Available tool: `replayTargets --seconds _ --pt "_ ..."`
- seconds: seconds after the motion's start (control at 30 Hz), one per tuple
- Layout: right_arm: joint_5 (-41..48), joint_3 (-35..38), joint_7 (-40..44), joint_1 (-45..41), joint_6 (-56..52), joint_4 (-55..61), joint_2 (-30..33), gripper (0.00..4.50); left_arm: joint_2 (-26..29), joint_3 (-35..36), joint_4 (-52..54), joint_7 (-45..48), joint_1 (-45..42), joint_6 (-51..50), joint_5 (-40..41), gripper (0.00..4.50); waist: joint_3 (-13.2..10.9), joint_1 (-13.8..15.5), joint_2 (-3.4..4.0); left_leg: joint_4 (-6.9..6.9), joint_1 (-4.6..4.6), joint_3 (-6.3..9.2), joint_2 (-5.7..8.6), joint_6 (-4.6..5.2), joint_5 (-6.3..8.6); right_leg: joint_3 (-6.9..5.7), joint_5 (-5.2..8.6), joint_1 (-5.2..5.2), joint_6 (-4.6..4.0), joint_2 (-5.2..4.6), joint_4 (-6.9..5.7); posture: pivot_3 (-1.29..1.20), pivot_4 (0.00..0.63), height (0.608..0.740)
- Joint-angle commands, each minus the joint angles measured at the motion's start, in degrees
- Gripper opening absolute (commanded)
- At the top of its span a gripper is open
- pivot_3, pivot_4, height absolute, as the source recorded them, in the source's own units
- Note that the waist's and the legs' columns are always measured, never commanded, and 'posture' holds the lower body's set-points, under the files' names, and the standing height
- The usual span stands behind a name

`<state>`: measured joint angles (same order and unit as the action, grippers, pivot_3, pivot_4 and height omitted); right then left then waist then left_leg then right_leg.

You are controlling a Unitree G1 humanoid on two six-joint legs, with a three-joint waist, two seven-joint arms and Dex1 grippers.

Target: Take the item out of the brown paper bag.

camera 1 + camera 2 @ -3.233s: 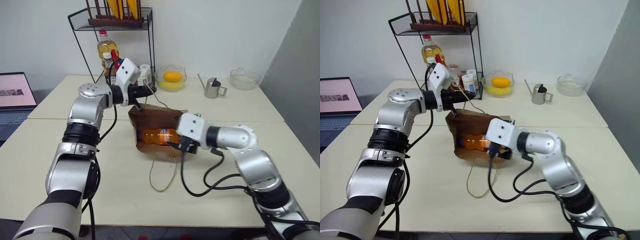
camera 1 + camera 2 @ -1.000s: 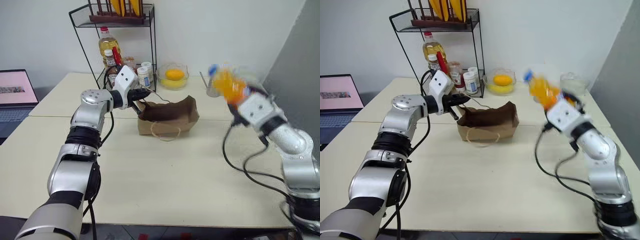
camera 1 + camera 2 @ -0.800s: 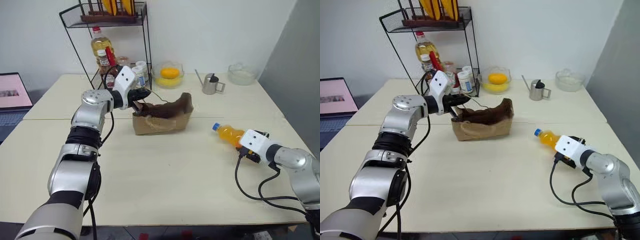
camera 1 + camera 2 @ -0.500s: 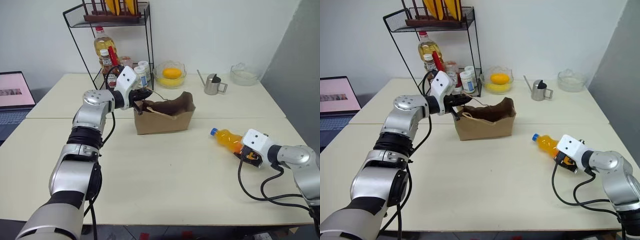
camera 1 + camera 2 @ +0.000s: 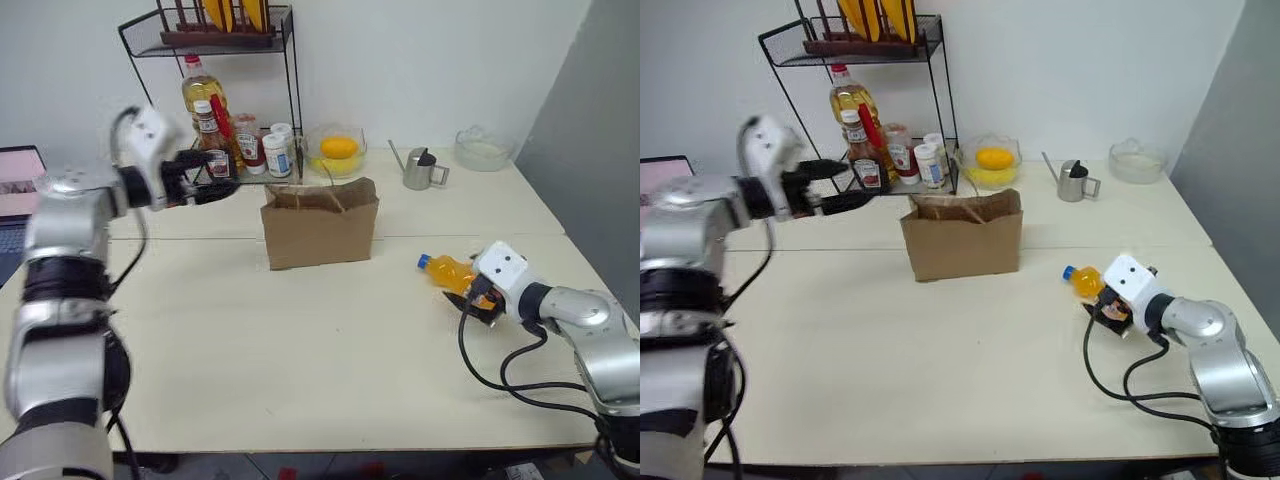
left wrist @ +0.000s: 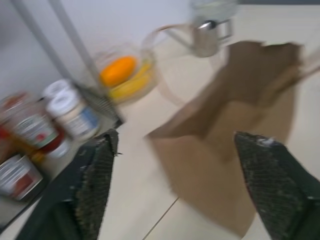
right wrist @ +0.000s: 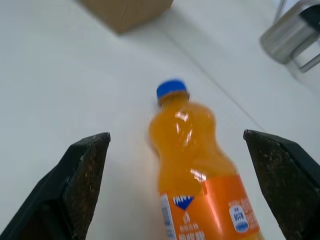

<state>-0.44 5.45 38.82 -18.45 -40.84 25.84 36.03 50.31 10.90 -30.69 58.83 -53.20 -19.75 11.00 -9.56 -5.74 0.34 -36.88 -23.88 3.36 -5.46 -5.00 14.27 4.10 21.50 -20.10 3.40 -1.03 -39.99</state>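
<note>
- Bottle of orange drink is lying on its side on the table, off to the robot's right and well apart from the paper bag. So it's out of the bag, and the job looks basically done to me.
- Right gripper is spread wide, one finger on each side of the bottle with clear gaps, not squeezing it. From the wrist camera the bottle sits right down the middle between them.
- Long axis: the blue cap points away from the right gripper, roughly toward the bag, and the label end is back near the palm. The bottle lines up with the way the gripper points.
- Main thing for the next move, I'd say: since the bottle lies straight ahead along the fingers, the right arm can just back out in line without knocking it. A sideways swing could roll it, being round and on its side.
- Left gripper is open too, holding nothing, hanging in the air near the wire rack, beside the bag and not touching it.
- Bag stands upright on its own, mouth up, handles flopped at the top.
- Right arm is by far the nearer one to the bottle; the left is across the table from it.
</note>
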Motion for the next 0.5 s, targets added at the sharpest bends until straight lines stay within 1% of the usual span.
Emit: replayTargets --seconds 0.03,0.07,0.13,0.2,0.23,0.27,0.3,0.33,0.4,0.47,0.5 --pt "0.65 4.31 -9.28 1.59 1.80 7.47 -6.93 4.50 -1.39 9.61 12.85 -9.75 12.17 -6.52 3.43 4.48 0.01 0.11 -0.02 -0.03 0.00 0.00 -0.01 0.00 0.00 -0.01 0.00 0.02 0.00 0.00 0.00 0.00 0.150 0.740" --pt "1.03 4.68 -11.46 3.46 3.95 9.35 -9.99 4.50 -3.70 11.98 17.83 -13.66 17.35 -8.25 3.66 4.48 0.04 0.19 -0.05 -0.03 0.00 0.02 -0.03 -0.01 0.00 -0.02 0.00 0.01 0.00 0.00 0.00 0.00 0.150 0.740" --pt "0.35 2.17 -15.17 12.18 7.18 13.22 -15.76 4.50 -11.30 15.69 30.55 -23.34 29.37 -12.74 3.10 4.48 0.15 0.83 -0.09 -0.01 0.00 0.02 -0.06 -0.01 0.00 -0.03 0.00 0.06 0.01 -0.01 -0.05 0.00 0.150 0.740" --pt "-0.47 -0.26 -17.43 18.19 8.39 15.17 -19.02 4.50 -16.38 17.53 38.67 -29.23 36.30 -16.14 3.16 4.48 0.27 1.51 -0.37 -0.01 -0.04 0.00 -0.10 -0.03 0.01 -0.05 0.00 0.13 0.01 -0.04 -0.06 0.00 0.150 0.740" --pt "-0.70 -0.62 -19.31 20.40 7.86 15.51 -21.12 4.50 -18.93 17.32 42.19 -31.48 39.72 -17.12 2.91 4.48 0.29 1.76 -0.54 -0.04 -0.06 0.00 -0.12 -0.05 0.02 -0.07 0.00 0.13 0.01 -0.04 -0.09 0.00 0.150 0.740" --pt "-0.77 -0.55 -21.20 21.90 7.28 15.52 -23.06 4.50 -21.09 16.44 45.59 -33.32 42.66 -18.18 2.69 4.48 0.29 2.07 -0.62 0.02 -0.12 0.00 -0.11 -0.06 0.02 -0.07 0.00 0.09 0.01 -0.04 -0.02 0.00 0.150 0.740" --pt "-0.71 0.43 -23.92 23.02 6.46 14.85 -25.76 4.50 -23.93 13.76 49.84 -35.54 46.56 -18.88 1.60 4.48 0.27 2.42 -0.64 0.15 -0.21 -0.01 -0.12 -0.06 0.02 -0.06 0.00 0.10 0.01 -0.02 0.02 0.00 0.150 0.740" --pt "-0.72 0.99 -25.85 23.73 5.94 14.52 -27.59 4.50 -25.65 11.95 52.73 -37.00 49.18 -19.39 0.94 4.48 0.29 2.51 -0.67 0.17 -0.21 -0.03 -0.09 -0.08 0.02 -0.02 0.00 0.07 0.01 -0.03 0.10 0.00 0.150 0.740" --pt "-1.07 1.56 -28.78 24.42 6.06 12.98 -30.03 4.50 -30.33 8.90 57.01 -40.37 53.36 -19.79 0.55 4.48 0.32 2.81 -0.67 0.16 0.00 -0.14 -0.07 -0.14 0.02 0.08 0.00 0.22 0.01 -0.09 0.14 0.00 0.150 0.740" --pt "-0.76 1.38 -30.72 24.99 5.95 12.36 -31.98 4.50 -33.10 6.15 59.59 -42.73 56.22 -19.57 -0.40 4.48 0.32 2.93 -0.67 0.17 0.18 -0.22 -0.09 -0.22 -0.02 0.09 0.00 0.36 0.01 -0.11 0.10 0.00 0.150 0.740" --pt "-0.53 1.25 -31.36 25.31 5.90 12.39 -32.60 4.50 -33.61 4.98 60.57 -43.30 57.27 -19.51 -0.83 4.48 0.32 2.93 -0.67 0.19 0.21 -0.22 -0.10 -0.23 -0.02 0.09 0.00 0.36 0.01 -0.09 0.05 0.00 0.150 0.740"
